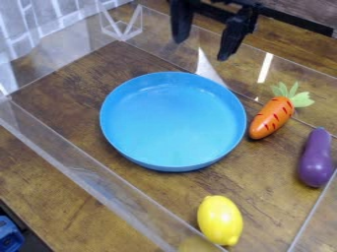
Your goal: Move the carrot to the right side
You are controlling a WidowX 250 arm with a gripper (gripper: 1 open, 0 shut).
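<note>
The carrot (275, 113) is a small orange toy with dark ridges and a pale-green top, lying on the wooden table just right of the blue plate (172, 120). My gripper (208, 33) hangs at the top of the view, above the plate's far edge and up-left of the carrot. Its two dark fingers (182, 28) stand wide apart, open, with nothing between them.
A purple eggplant (314, 157) lies at the right edge, below the carrot. A yellow lemon (220, 220) sits near the front edge. Clear plastic walls (53, 148) enclose the wooden table on the left and front.
</note>
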